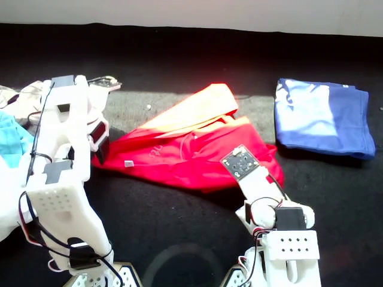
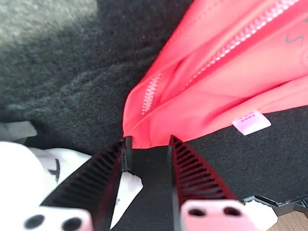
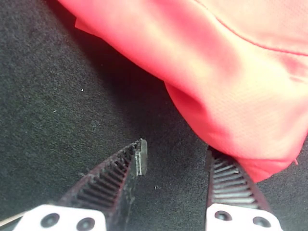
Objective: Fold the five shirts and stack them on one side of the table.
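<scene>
The crumpled red fabric shirt (image 1: 191, 152) lies mid-frame in the high view on a black felt table cover (image 1: 179, 221), which spreads on below it. The left gripper (image 2: 148, 144), jaws narrowly apart and empty, sits at its left corner. The right gripper (image 3: 175, 153), jaws wide, meets its lower-right edge.

Prob. a robotics lab or hobby test bench: white 3D-printed left arm (image 1: 57, 197) & right arm (image 1: 287, 242) w/ bare wires (image 1: 31, 230), desk (image 1: 179, 54) under black felt-like cloth, plain pale wall (image 1: 239, 11) behind, shirts (image 1: 179, 156) spread as test pieces.
</scene>
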Tool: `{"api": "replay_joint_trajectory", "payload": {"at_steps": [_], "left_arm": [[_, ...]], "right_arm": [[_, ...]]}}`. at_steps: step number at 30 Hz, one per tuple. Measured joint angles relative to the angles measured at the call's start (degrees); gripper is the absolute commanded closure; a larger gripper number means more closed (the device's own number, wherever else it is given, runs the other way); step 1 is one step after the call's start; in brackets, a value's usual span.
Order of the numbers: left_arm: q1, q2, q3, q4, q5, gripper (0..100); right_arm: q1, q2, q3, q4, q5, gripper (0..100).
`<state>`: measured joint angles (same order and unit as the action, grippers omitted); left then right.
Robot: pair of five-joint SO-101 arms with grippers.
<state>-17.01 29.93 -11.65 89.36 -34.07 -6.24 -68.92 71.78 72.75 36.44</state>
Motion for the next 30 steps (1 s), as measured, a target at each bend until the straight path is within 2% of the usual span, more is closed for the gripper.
{"api": "replay_joint_trajectory", "payload": {"at_steps": [11,17,22,30], "left_arm": [[0.0,0.0,6.42,-11.43,0.0,86],[0.0,0.0,6.33,-11.34,0.0,86],[-0.18,0.0,2.37,-6.86,0.0,79],[-1.58,1.05,-3.34,-2.81,0.0,78]], "right_arm": [[0.0,0.0,0.0,0.0,0.0,79.7],[0.0,0.0,0.0,0.0,0.0,79.7],[0.0,0.0,0.0,0.0,0.0,79.7],[0.0,0.0,0.0,0.0,0.0,79.7]]}}
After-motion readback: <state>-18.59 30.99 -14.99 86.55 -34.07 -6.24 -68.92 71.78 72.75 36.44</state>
